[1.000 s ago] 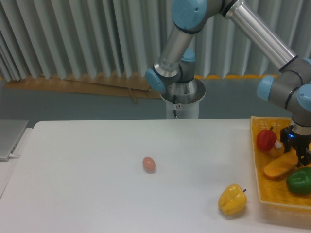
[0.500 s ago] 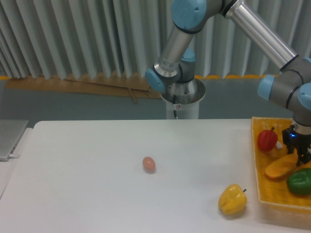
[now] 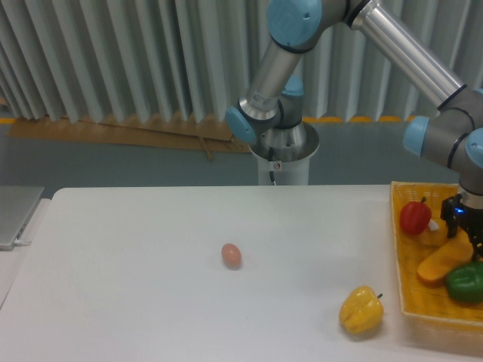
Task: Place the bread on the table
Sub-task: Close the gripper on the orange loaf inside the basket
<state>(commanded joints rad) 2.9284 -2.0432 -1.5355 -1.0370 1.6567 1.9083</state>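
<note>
The bread (image 3: pixel 440 264), a long orange-tan loaf, lies slanted inside the yellow woven basket (image 3: pixel 399 290) at the right edge of the white table (image 3: pixel 136 294). My gripper (image 3: pixel 472 240) reaches down from above onto the loaf's upper right end, and its dark fingers look shut on the bread. The image edge cuts off part of the gripper. The loaf's lower left end points toward the basket's left wall.
A red pepper (image 3: pixel 413 217) and a green pepper (image 3: pixel 464 281) sit in the basket beside the loaf. A yellow pepper (image 3: pixel 360 310) lies on the table just left of the basket, a small brownish egg (image 3: pixel 231 255) near the middle. The arm's base (image 3: pixel 283 154) stands behind the table.
The gripper and the bread's upper end have shifted slightly right together. The loaf's lower end has slid right too, away from the basket's left wall. Nothing else moved.
</note>
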